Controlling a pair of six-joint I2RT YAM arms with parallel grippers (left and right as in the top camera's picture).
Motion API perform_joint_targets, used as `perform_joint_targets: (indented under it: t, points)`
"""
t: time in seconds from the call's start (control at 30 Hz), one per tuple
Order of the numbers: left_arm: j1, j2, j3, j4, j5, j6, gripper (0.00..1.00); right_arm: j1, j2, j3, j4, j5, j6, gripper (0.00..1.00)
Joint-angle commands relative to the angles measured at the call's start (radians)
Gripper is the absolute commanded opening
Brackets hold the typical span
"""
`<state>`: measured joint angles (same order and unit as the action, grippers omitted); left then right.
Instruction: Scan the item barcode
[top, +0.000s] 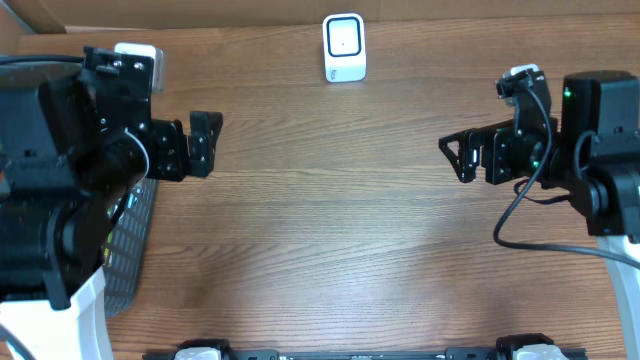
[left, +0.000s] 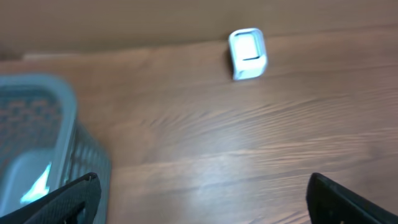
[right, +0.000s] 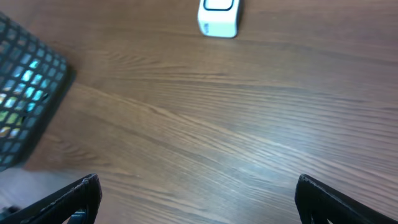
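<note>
Overhead: grey mesh basket (top: 132, 245) at the table's (top: 330, 250) left edge, largely hidden under the left arm; contents not readable here. White box (top: 344, 47), apparently the scanner, upright at the far middle, just before the brown back wall (top: 250, 12). Left gripper (top: 207, 145) and right gripper (top: 456, 157) facing each other, well apart, both spread wide and holding nothing. Broad bare wood between them and down to the near edge.

Left wrist: basket rim (left: 65, 102) at lower left, a teal thing (left: 38, 183) lying inside, too blurred to identify. White box (left: 248, 53) far ahead by the wall, well apart from the basket. Left gripper (left: 202, 190) gaping over bare wood, nothing between the fingers (left: 71, 194).

Right wrist: basket (right: 25, 93) at the left margin, teal glints behind the mesh. White box (right: 218, 17) cut off by the top edge. Right gripper (right: 198, 190) fully parted, empty, open tabletop beneath and ahead.
</note>
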<state>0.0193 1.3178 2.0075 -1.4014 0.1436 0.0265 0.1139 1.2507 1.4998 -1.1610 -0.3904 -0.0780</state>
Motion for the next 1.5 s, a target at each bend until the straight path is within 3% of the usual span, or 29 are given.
perform_joint_targets:
  t: [0.0, 0.07, 0.13, 0.33, 0.5, 1.0, 1.47]
  points:
    - [0.023, 0.021, 0.014, -0.033, -0.237, -0.193, 0.97, 0.006, 0.012, 0.026, 0.002, -0.056, 0.002, 1.00]
    - [0.060, 0.031, 0.014, -0.061, -0.392, -0.285, 1.00, 0.006, 0.021, 0.026, 0.002, -0.056, 0.002, 1.00]
    - [0.134, 0.035, 0.014, -0.068, -0.440, -0.343, 1.00, 0.006, 0.027, 0.026, 0.002, -0.056, -0.001, 1.00]
    - [0.433, 0.065, 0.014, -0.054, -0.245, -0.349, 1.00, 0.006, 0.029, 0.026, 0.003, -0.055, -0.002, 1.00]
    - [0.593, 0.111, 0.014, -0.003, -0.218, -0.348, 1.00, 0.006, 0.029, 0.026, 0.003, -0.055, -0.002, 1.00]
    - [0.624, 0.279, -0.057, -0.111, -0.307, -0.342, 0.98, 0.006, 0.033, 0.026, 0.006, -0.039, -0.002, 1.00]
    - [0.652, 0.281, -0.432, 0.116, -0.365, -0.371, 0.97, 0.006, 0.100, 0.026, -0.003, -0.022, -0.002, 1.00]
